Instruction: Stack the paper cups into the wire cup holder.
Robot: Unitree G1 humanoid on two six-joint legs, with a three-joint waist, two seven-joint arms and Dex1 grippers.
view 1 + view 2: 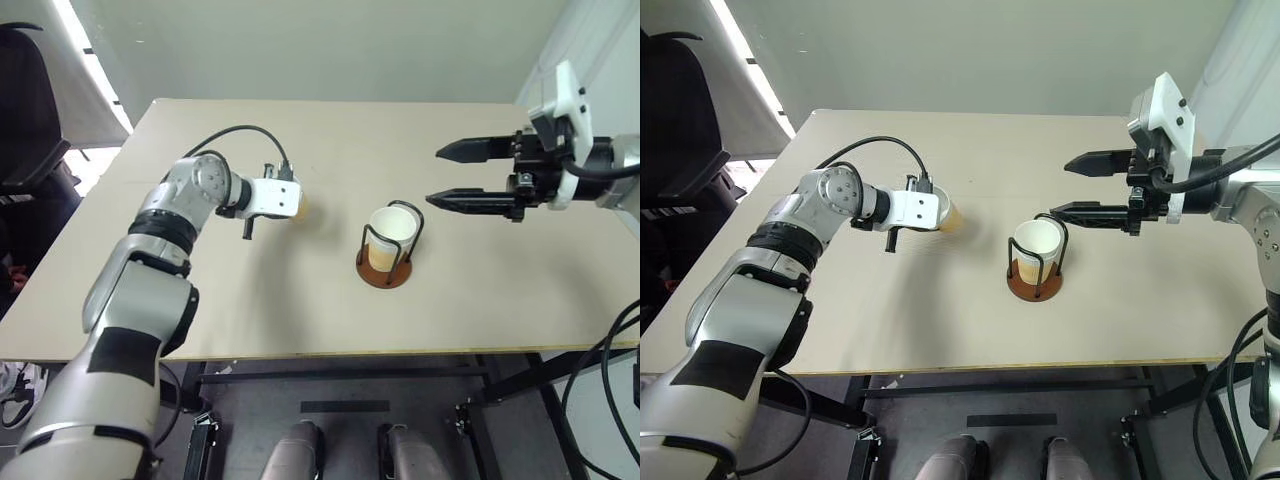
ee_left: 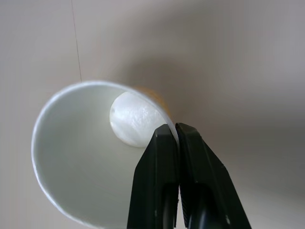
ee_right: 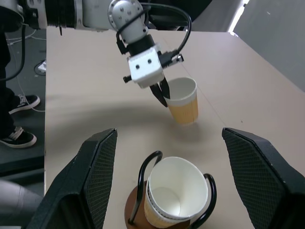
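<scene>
spanning most of the head views is the pale beige surface [image 1: 300, 320], w/ everything else sitting on or hanging above it. left arm reaches in from the robot's left, and the left pincer [image 3: 163, 98] has its two black fingers pressed together on the rim wall of a paper cup [image 3: 183, 101], one finger inside and one outside, seen close in the left wrist view. that cup stands upright on the surface, mouth up, well apart from the holder on its left side. right pincer [image 1: 437, 175] hangs above the surface on the robot's right, fingers spread wide w/ nothing between them, tips near the holder but not touching it. wire cup holder [image 1: 384, 272] stands near the middle of the surface: reddish-brown disc base, black wire loops upright. inside it sit stacked cups [image 3: 171, 198], leaning a bit; the right wrist view shows two rims nested, count beyond that can't tell.
</scene>
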